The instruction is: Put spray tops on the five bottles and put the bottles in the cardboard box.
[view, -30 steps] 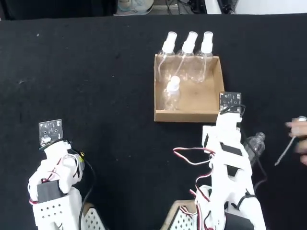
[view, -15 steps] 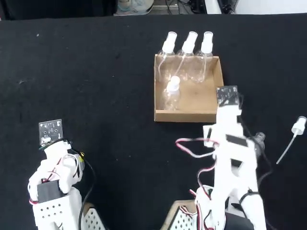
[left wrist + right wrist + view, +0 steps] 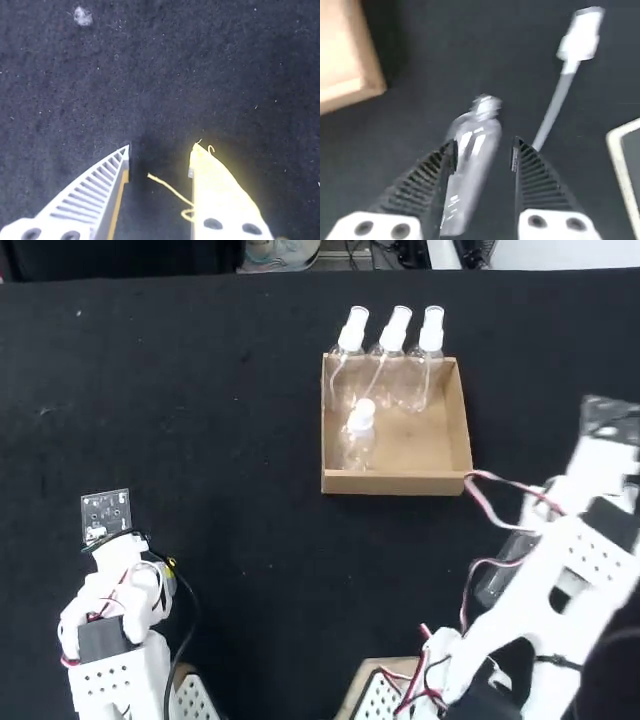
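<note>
- The right tool (image 3: 482, 149) is released: its two black ribbed fingers (image 3: 420, 192) are spread apart, well above the black table (image 3: 420, 45).
- A clear bottle (image 3: 470, 160) with nothing on its neck lies on the table below those fingers. It lies lengthways, with the neck pointing away from the tool. It sits closer to one finger than the other.
- Ahead of the right tool's tips, on the side away from the box, a loose spray top (image 3: 581, 32) lies on the table. Its thin tube trails back towards the nearer fingertip, apart from the bottle.
- Beside the right tool on that same side is the pale edge of a flat object (image 3: 622, 155).
- Ahead on the tool's other side is one corner of the cardboard box (image 3: 342, 60).
- The left tool (image 3: 159, 149) is released too. One finger is white and ribbed, the other yellowish, and bare table shows in the gap between them.
- A pale thread (image 3: 167, 185) hangs off the yellowish finger into the gap. A lint speck (image 3: 82, 15) lies well ahead of the tips.
- In the high view the left arm (image 3: 115, 600) sits folded, well apart from the box. The right arm (image 3: 570, 570) stretches out beside the box.
- Farthest from both tools, three capped bottles (image 3: 397, 350) stand in a row at the box's far wall, their white tops reaching past its rim. A fourth capped bottle (image 3: 358, 435) stands nearer the tools.
</note>
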You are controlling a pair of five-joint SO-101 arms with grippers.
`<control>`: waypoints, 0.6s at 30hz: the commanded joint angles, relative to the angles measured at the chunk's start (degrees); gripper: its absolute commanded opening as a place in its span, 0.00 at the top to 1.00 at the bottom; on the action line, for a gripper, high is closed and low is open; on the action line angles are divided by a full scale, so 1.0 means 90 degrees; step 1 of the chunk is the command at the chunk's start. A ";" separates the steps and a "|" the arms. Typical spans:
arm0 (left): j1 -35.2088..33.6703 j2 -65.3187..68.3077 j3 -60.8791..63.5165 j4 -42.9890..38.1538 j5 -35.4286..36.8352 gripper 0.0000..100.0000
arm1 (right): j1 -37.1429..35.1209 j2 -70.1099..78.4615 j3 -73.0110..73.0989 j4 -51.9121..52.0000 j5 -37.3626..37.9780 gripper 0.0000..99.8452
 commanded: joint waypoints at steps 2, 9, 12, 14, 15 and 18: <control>-0.0044 -0.0039 0.0142 0.0029 -0.0068 0.81 | 0.0332 0.1167 -0.1988 0.0596 0.0059 0.84; -0.0054 -0.0039 0.0142 0.0029 -0.0068 0.81 | 0.0615 0.4967 -0.5866 0.2061 -0.0176 0.84; -0.0054 -0.0039 0.0142 0.0029 -0.0068 0.81 | 0.0703 0.6432 -0.7585 0.2530 -0.0205 0.84; -0.0044 -0.0039 0.0142 0.0029 -0.0068 0.81 | 0.0684 0.7370 -0.8728 0.3048 -0.0205 0.82; -0.0044 -0.0039 0.0142 0.0029 -0.0068 0.81 | 0.0654 0.7790 -0.9236 0.3409 -0.0195 0.81; -0.0044 -0.0039 0.0142 0.0029 -0.0068 0.81 | 0.0508 0.8747 -1.0427 0.3937 -0.0361 0.80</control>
